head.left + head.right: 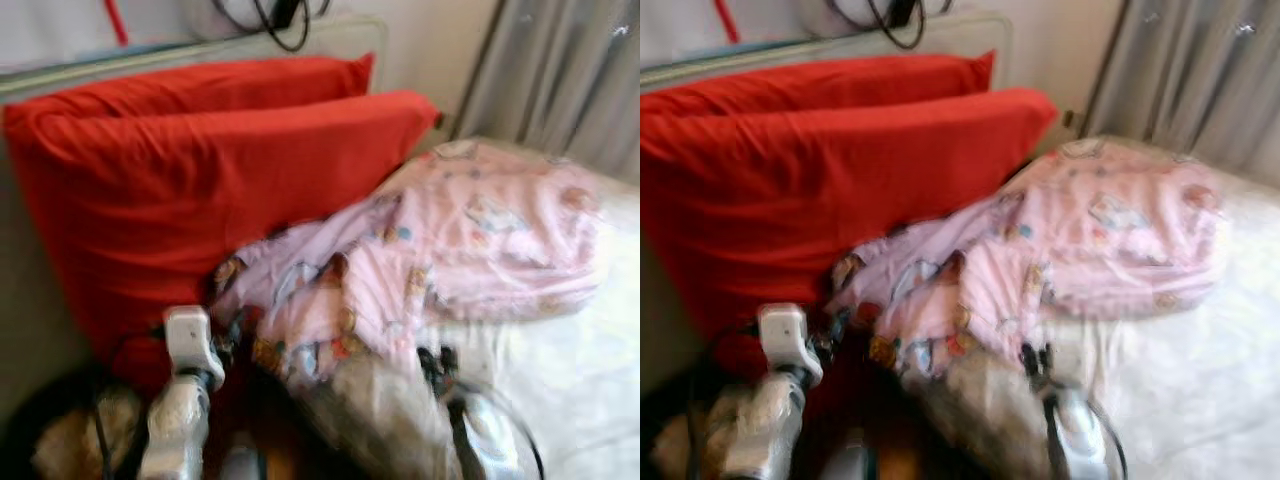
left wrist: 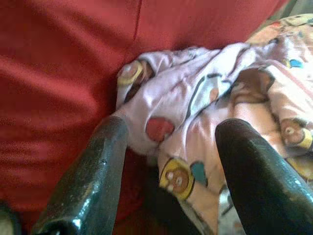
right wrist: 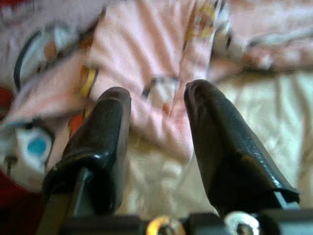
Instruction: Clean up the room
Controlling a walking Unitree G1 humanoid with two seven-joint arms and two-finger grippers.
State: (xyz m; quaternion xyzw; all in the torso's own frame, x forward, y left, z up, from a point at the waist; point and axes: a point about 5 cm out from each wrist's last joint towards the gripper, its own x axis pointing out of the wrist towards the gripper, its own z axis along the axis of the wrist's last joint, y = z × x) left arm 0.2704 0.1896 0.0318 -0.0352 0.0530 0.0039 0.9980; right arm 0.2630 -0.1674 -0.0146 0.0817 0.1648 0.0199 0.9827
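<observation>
A crumpled pink blanket (image 1: 450,240) with cartoon prints lies on the bed against two red pillows (image 1: 200,170). My left gripper (image 1: 230,338) is at the blanket's left end, next to the pillows. In the left wrist view it (image 2: 171,132) is open, and a fold of the blanket (image 2: 195,98) lies just past its fingertips, with red pillow (image 2: 58,73) beside it. My right gripper (image 1: 436,362) hovers at the blanket's near edge. In the right wrist view it (image 3: 156,93) is open, and pink cloth (image 3: 146,58) reaches between its fingers without being pinched.
The white sheet (image 1: 580,380) spreads to the right of the blanket. Grey curtains (image 1: 570,70) hang at the back right. A pale headboard (image 1: 200,50) with black cables (image 1: 280,20) above it stands behind the pillows. A dark blurred shape (image 1: 60,430) sits at the lower left.
</observation>
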